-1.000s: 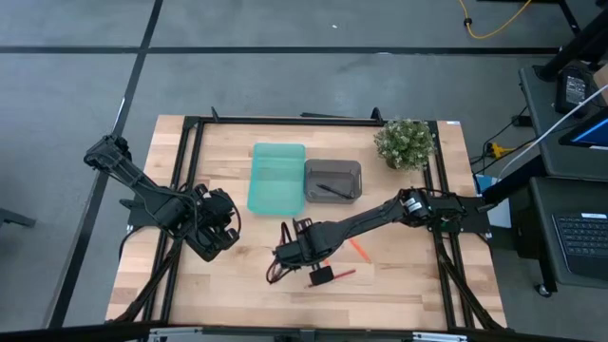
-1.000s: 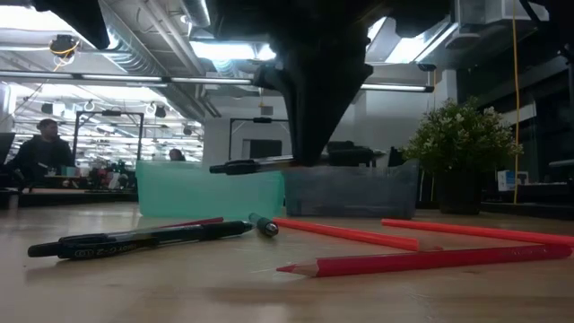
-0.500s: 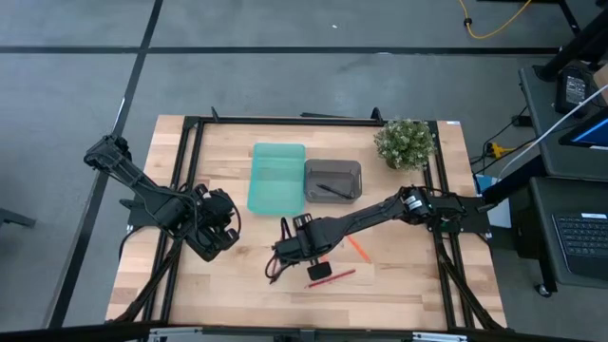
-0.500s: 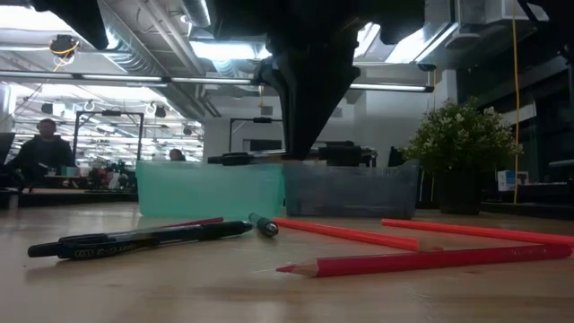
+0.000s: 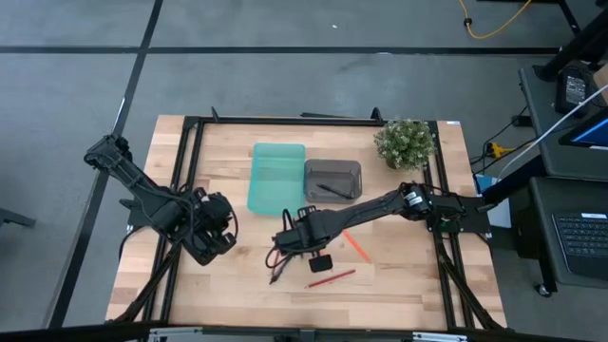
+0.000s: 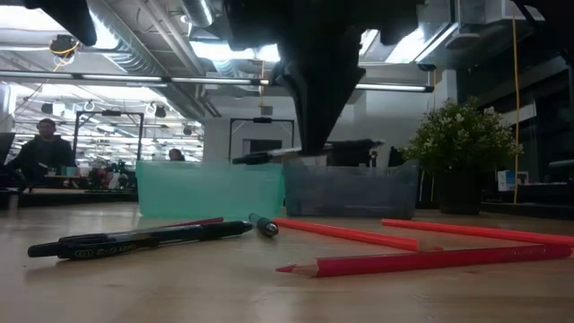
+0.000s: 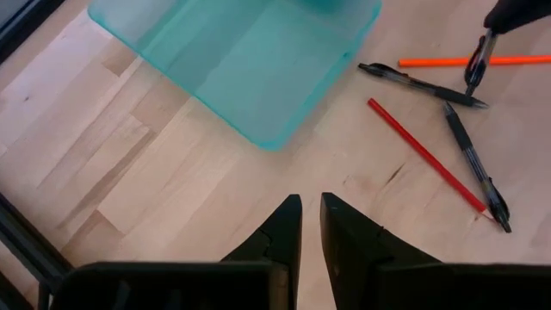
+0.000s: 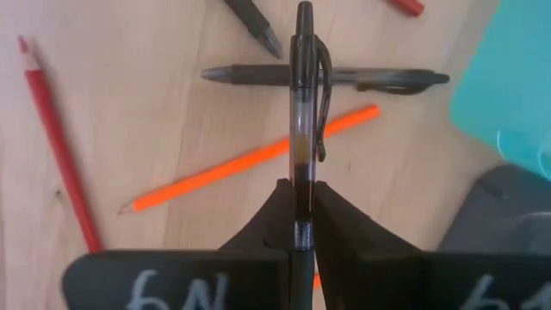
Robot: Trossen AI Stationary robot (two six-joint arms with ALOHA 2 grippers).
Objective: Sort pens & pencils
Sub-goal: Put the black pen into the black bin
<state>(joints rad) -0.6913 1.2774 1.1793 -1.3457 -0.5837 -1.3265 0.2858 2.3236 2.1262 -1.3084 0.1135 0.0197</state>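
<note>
Red pencils (image 6: 421, 260) and black pens (image 6: 134, 239) lie loose on the near table; above them the right gripper (image 8: 297, 202) pinches a pen (image 8: 301, 129) near its middle. Light, stiff and slick, it could pivot; the mid-barrel grip looks surer than one by the end. Beyond wait a grey tray (image 5: 332, 180) and teal tray (image 5: 276, 177); the left gripper (image 7: 310, 228), fingers nearly together and empty, idles at left.

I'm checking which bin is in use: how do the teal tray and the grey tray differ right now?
The teal tray is see-through, longer, and looks empty; the grey tray is dark, shorter, and holds a dark pen. The teal tray sits on the left arm's side, the grey tray on the right arm's. Both are rectangular, side by side and touching.
</note>
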